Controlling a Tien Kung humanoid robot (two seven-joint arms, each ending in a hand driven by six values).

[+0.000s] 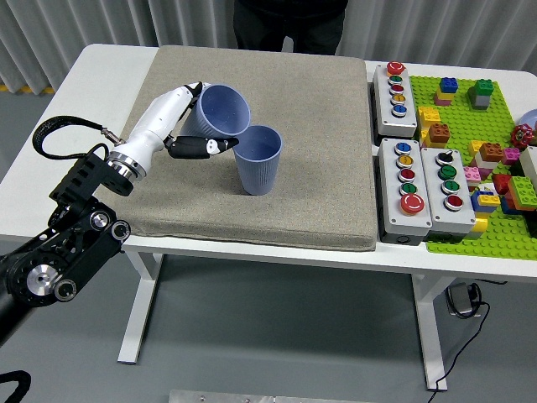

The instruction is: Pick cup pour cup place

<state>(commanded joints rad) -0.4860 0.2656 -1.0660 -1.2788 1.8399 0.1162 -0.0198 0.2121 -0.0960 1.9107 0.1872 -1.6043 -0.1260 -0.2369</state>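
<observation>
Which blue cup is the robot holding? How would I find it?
Look at the grey mat on the white table. Two blue cups are there. The held cup is the left one, tipped toward the standing cup and gripped by the left hand.
</observation>
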